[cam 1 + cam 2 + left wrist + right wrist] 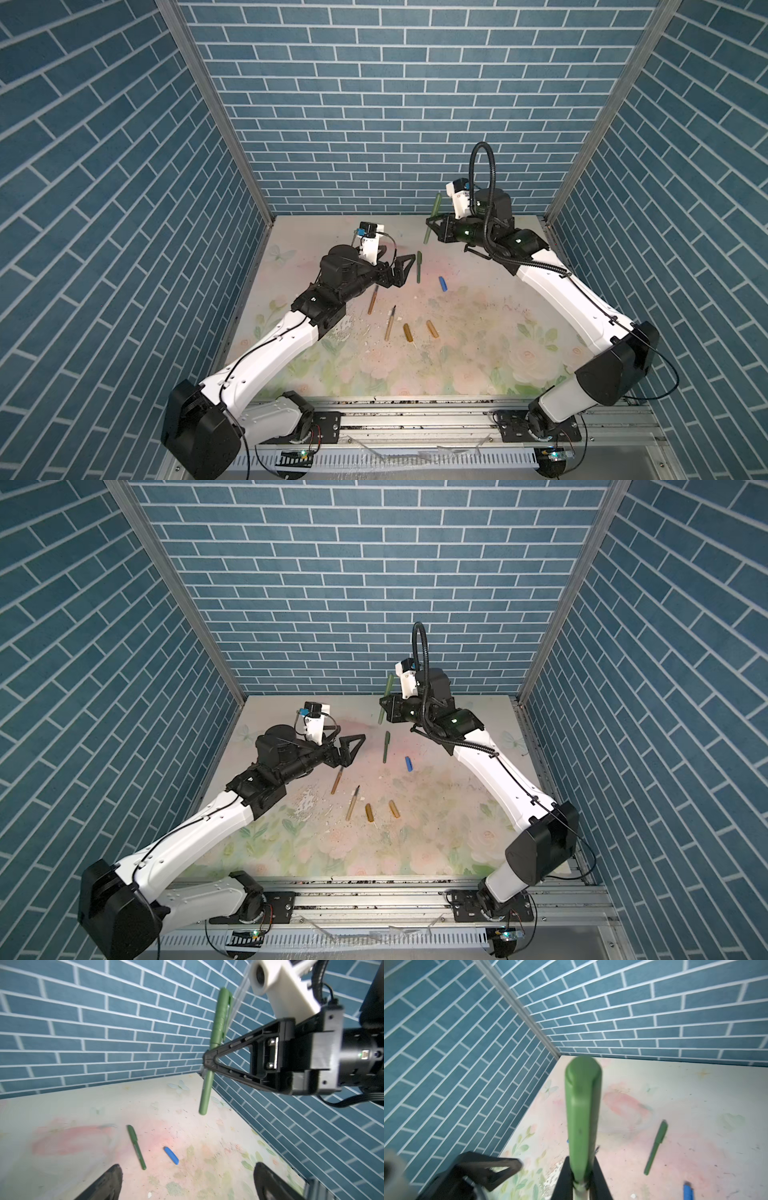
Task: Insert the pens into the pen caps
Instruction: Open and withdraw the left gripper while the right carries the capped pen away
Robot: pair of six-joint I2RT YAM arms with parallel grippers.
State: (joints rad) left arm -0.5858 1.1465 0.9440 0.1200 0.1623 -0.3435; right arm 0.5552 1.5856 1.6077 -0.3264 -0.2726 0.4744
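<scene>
- Blue brick-pattern walls [374, 104] box in a floral table [478, 332].
- In both top views the right gripper [430, 224] is clamped on an upright green pen [436, 203], raised near the back wall. The left gripper [405, 268] hangs close by, spread wide and empty.
- On the table lie a second green pen [386, 747], a blue cap [409, 764], two golden-brown pens [372, 299] [390, 323] and two amber caps [408, 332] [432, 328].
- Left wrist view: the held pen wears its clipped cap and is pinched just below it.
- Right wrist view: the cap end towers over the closed jaws.
- This pair looks joined. The next move calls for setting it down, then lining up a brown pen's tip with an amber cap's mouth.
</scene>
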